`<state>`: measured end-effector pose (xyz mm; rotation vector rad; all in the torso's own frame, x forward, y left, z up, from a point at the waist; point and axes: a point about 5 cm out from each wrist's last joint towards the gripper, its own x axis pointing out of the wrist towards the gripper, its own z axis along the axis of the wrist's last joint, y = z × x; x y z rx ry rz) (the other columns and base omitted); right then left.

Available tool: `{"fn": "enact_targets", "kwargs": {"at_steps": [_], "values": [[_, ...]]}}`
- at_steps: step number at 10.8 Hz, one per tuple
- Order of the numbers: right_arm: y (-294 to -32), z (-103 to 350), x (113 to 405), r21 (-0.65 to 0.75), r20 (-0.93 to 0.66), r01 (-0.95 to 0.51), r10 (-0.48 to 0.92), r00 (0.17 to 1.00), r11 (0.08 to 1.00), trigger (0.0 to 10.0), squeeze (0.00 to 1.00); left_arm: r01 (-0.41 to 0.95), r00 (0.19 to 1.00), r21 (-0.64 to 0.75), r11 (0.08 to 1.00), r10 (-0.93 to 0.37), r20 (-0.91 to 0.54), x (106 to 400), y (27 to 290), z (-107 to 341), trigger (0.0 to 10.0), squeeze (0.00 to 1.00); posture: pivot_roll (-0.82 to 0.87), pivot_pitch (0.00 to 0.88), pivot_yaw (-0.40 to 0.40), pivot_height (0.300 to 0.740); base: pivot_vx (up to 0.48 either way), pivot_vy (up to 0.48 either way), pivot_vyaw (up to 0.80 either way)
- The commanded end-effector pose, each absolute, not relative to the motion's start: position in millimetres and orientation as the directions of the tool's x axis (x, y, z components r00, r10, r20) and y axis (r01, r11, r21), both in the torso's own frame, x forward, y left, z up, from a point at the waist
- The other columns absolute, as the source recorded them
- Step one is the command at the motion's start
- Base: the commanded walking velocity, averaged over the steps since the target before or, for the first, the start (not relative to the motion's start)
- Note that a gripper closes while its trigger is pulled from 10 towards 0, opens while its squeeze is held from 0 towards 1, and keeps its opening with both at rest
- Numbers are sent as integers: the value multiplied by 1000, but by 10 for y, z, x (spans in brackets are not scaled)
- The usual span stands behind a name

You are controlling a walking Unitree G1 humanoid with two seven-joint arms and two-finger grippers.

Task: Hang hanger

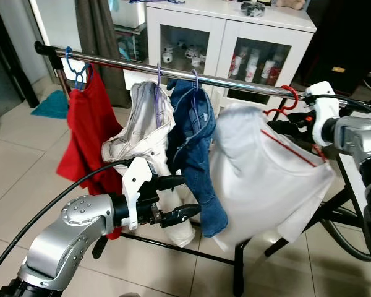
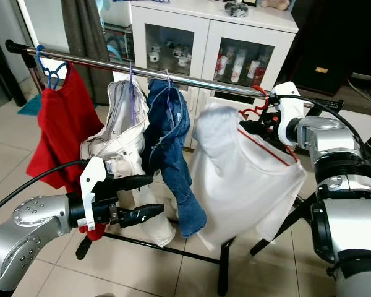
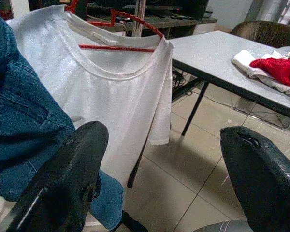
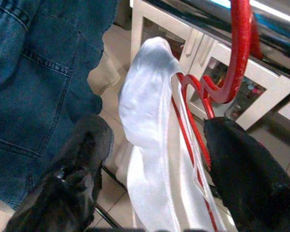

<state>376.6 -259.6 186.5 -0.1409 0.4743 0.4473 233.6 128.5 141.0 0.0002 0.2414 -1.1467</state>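
Hooking red hanger (image 2: 258,106) with white shirt (image 2: 241,179) onto rail (image 2: 191,79); right gripper (image 2: 255,128) released, left gripper (image 2: 149,197) released, empty. Next: withdraw cleanly.

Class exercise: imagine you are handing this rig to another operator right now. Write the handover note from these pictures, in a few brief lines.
Left tool: open, empty, low in front of the jeans.
Right tool: open, fingers either side of the red hanger carrying the white T-shirt.
Done: hanger hook sits at the chrome rail, right of the jeans.
Clear: the hook is over the rail.
Left: draw the right tool away.
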Motion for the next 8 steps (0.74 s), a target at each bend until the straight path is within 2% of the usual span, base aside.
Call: {"fn": "enact_targets", "kwargs": {"at_steps": [1,4,6,8], "values": [[-2742,1910,3714,-16,-466,-425,370,804,905,10000,1000,914,371,-102,393,-910,-185,2345,1237,1447,10000,329,49,0,-74,740,0,0,0],[-2928,2044,3561,22,-436,-469,431,790,883,10000,1000,912,377,-104,398,-909,-178,2346,1216,1432,10000,329,55,0,-92,740,0,0,0],[-2871,1937,3492,46,-450,-501,466,762,864,10000,1000,912,375,-106,396,-910,-176,2353,1211,1429,10000,329,40,0,-79,740,0,0,0],[-2840,1845,3557,44,-456,-441,411,789,896,10000,1000,919,356,-112,379,-917,-182,2360,1195,1424,10000,333,26,0,-60,740,0,0,0]]}}
